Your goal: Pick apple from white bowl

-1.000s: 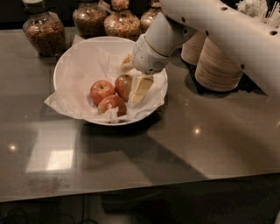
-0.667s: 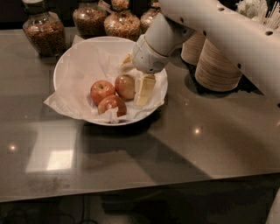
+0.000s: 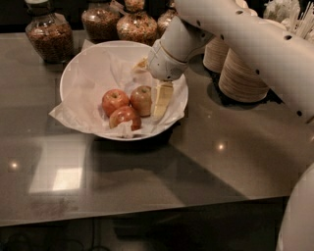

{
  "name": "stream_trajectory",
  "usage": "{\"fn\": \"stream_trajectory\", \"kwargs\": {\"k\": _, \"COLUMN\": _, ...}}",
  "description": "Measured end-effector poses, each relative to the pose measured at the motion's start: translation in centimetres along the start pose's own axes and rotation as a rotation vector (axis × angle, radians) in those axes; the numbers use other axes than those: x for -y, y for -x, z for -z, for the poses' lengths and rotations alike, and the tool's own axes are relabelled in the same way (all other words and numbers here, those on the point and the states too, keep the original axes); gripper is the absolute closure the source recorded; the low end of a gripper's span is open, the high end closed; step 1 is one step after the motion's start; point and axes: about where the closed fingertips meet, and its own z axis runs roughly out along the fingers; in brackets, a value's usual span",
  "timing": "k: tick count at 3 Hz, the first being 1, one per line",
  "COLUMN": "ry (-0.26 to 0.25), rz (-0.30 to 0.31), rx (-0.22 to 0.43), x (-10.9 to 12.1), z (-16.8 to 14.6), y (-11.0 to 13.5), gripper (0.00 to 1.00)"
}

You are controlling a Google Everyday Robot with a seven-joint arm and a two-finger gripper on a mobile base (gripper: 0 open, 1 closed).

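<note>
The white bowl (image 3: 78, 73), lined with crinkled white paper, stands at the middle left of the dark table. Three apples lie in it. The palest apple (image 3: 142, 99) is on the right, with two deeper-red apples (image 3: 114, 101) (image 3: 125, 116) to its left and front. My gripper (image 3: 152, 83) reaches down into the bowl from the upper right. It is open. One cream finger (image 3: 162, 99) stands just right of the pale apple, close to or touching it. The other finger tip (image 3: 142, 64) shows behind the apple. Nothing is held.
Glass jars of grains (image 3: 47, 34) (image 3: 137, 25) stand along the back edge behind the bowl. Stacks of tan disposable bowls (image 3: 245, 78) stand to the right, under my arm. A cup of white utensils (image 3: 289, 12) is at the far right.
The finger beside the pale apple has shifted slightly to the right. The pale apple has rolled slightly. The other apples and the bowl have not moved.
</note>
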Motion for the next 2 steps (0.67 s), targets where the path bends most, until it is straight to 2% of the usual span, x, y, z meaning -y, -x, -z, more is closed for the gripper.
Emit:
{"fn": "stream_trajectory", "kwargs": {"k": 1, "ry": 0.012, "rz": 0.013, "rx": 0.005, "x": 0.24, "z": -0.49, "y": -0.19, "gripper": 0.20}}
{"fn": "stream_trajectory", "kwargs": {"k": 2, "ry": 0.026, "rz": 0.011, "rx": 0.017, "x": 0.14, "z": -0.98, "y": -0.54, "gripper": 0.38}}
